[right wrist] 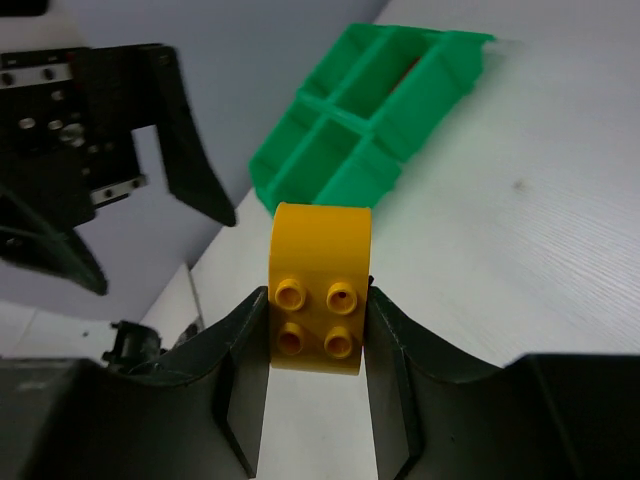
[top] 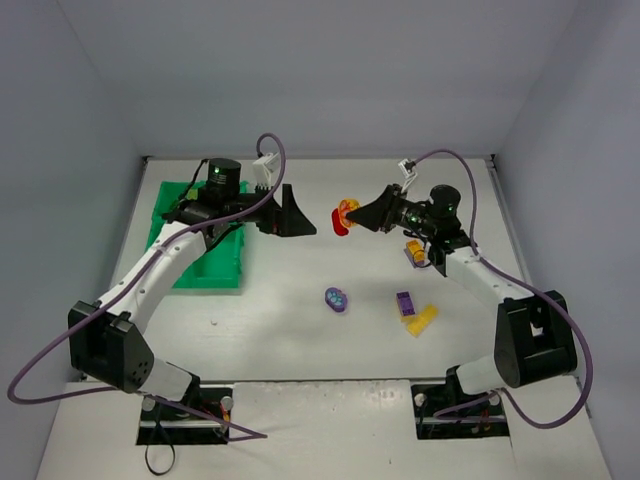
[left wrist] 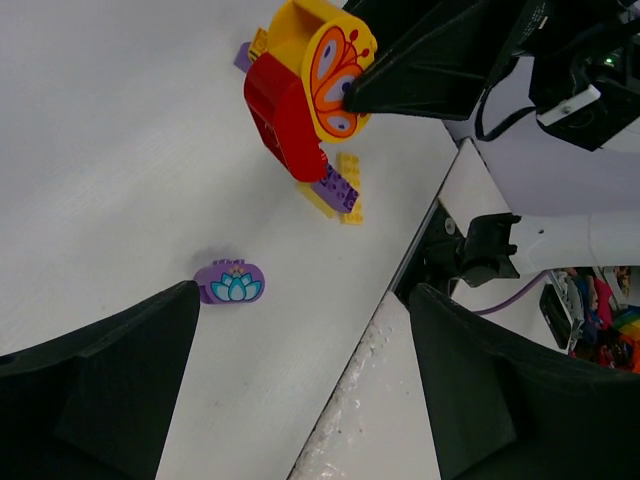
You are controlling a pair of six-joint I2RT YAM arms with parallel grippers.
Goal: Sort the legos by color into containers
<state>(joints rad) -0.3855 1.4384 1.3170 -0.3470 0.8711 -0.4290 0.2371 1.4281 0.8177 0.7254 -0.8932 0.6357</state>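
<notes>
Right gripper (right wrist: 318, 335) clenched on yellow brick (right wrist: 320, 270) at frame centre; red piece (left wrist: 285, 120) seemingly joined to it. Left gripper (left wrist: 300, 300) spread wide, holding nothing.

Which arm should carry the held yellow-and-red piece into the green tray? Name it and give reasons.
Left, probably. The left gripper is open and nearer the green tray. The right gripper, shut on the yellow-and-red piece, holds it out toward the left one, farther from the tray.
</notes>
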